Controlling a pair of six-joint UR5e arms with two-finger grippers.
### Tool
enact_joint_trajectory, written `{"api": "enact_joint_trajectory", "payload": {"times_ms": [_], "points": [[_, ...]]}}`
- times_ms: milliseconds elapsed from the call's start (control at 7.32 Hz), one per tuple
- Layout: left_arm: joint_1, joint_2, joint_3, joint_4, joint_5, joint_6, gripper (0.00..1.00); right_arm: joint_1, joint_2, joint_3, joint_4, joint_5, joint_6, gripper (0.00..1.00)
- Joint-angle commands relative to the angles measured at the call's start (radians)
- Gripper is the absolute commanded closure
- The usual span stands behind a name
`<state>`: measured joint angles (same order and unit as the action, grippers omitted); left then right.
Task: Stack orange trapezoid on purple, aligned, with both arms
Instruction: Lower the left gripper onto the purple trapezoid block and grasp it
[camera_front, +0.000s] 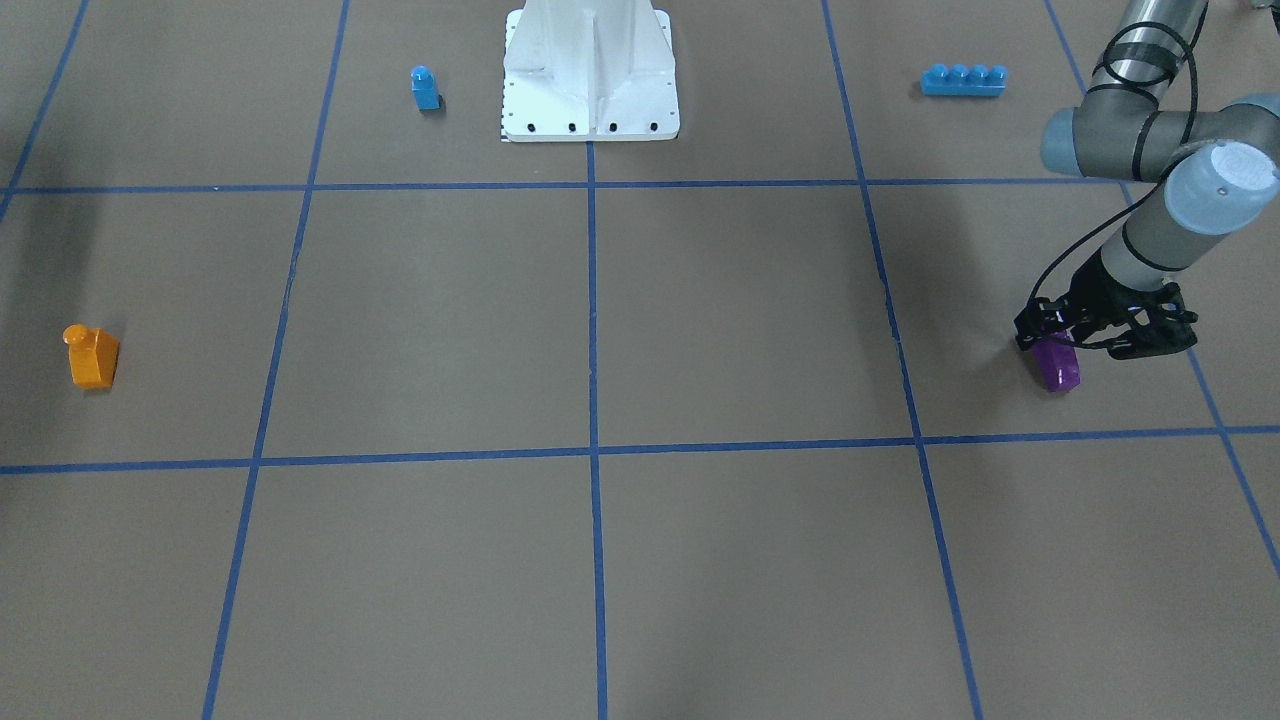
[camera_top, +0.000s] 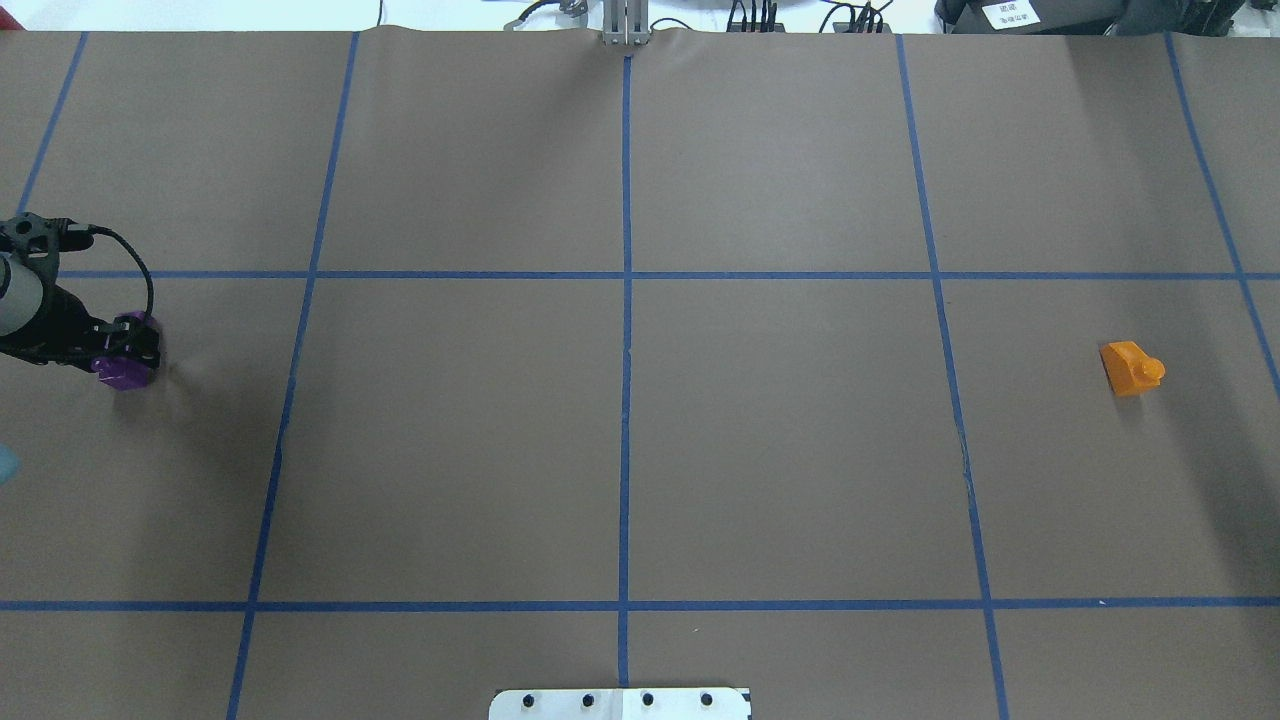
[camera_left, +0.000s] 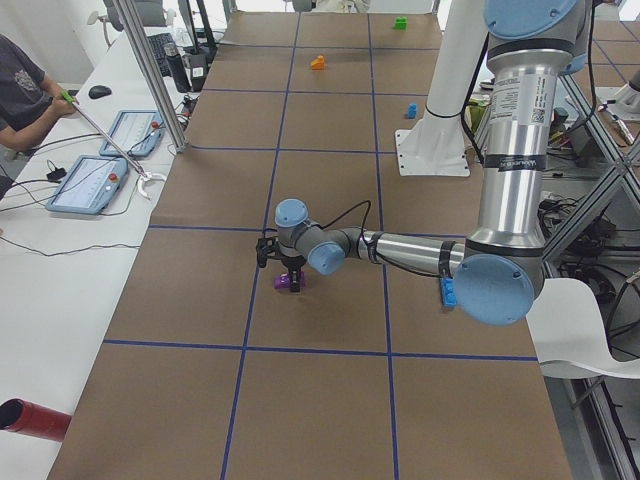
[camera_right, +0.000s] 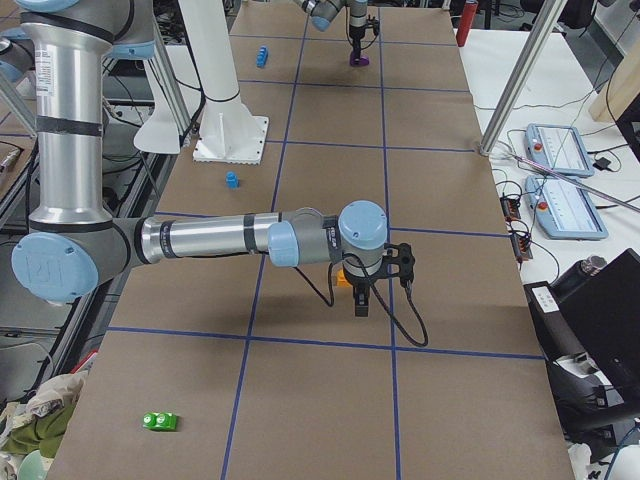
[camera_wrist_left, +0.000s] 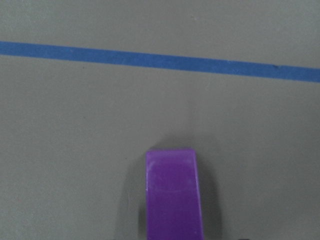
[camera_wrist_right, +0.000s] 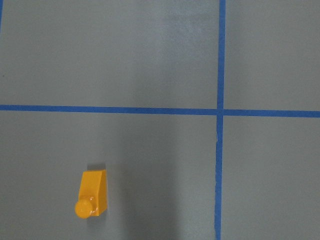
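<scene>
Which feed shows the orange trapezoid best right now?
Right wrist-mounted: the orange trapezoid lies unobstructed, with stud and slope clear. Front-facing and overhead show it small; exterior right mostly hides it behind the right arm; exterior left shows a speck.

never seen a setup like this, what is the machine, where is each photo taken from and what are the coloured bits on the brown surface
This is a robot with two jointed arms on a white pedestal, working at a brown table. Four fixed cameras watch it: one facing the robot, one behind and above it, one at each table end. The two close-ups come from cameras on the wrists. On the table lie toy bricks: an orange trapezoid, a purple brick, a small blue brick and a long blue brick. The left gripper is down at the purple brick; whether it grips is unclear. The right gripper hangs above the orange trapezoid.
</scene>
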<state>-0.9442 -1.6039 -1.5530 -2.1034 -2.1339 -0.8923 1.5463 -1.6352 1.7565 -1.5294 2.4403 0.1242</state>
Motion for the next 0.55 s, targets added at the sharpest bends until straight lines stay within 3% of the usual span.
{"api": "enact_joint_trajectory", "payload": {"times_ms": [0, 410], "points": [[0.001, 0.01, -0.013, 0.0, 0.0, 0.007, 1.0, 0.0, 0.0, 0.0, 0.0, 0.0, 0.0, 0.0], [0.004, 0.015, -0.163, 0.009, -0.006, 0.007, 1.0, 0.0, 0.002, 0.004, 0.0, 0.0, 0.02, 0.0]]}}
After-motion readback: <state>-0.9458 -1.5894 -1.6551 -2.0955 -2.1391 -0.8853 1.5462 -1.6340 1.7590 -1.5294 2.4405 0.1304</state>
